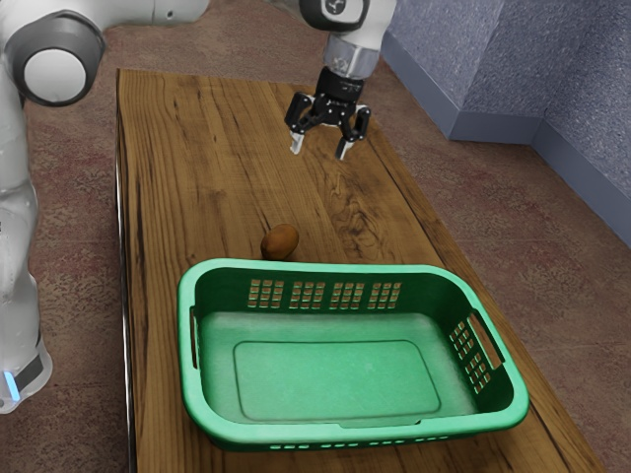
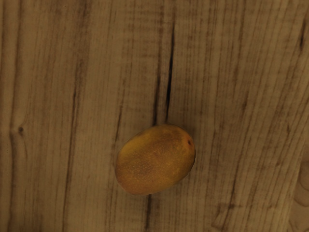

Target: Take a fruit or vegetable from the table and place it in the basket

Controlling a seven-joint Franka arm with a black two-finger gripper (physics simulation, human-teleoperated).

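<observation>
the hand (image 1: 319, 148) is hanging above the desk (image 1: 217, 148), its two fingers standing spread with nothing between them. the fruit (image 2: 155, 159) is lying on the wood near the outer side of the basket (image 1: 315, 267), and is awaiting pick-up. the step in hand, as judged, is the approach: sound practice is calling for centring over the fruit, turning so that the fingers are straddling its narrower width, and descending straight with both tips keeping clear of the nearby rim. closing should be proceeding slowly at the fruit's widest part, since its curved sides are likely inviting a roll or a squeeze-out; the lift should be clearing the wall before any crossing. as to materials, the fruit is presenting an egg-like form, orange-brown skin with fine pale speckling, and a small dark pit near one end. the desk is showing long brown grain with dark cracks. the basket is appearing to be green plastic, its corners rounding smoothly, its walls carrying grids of squarish holes and handle slots.
</observation>
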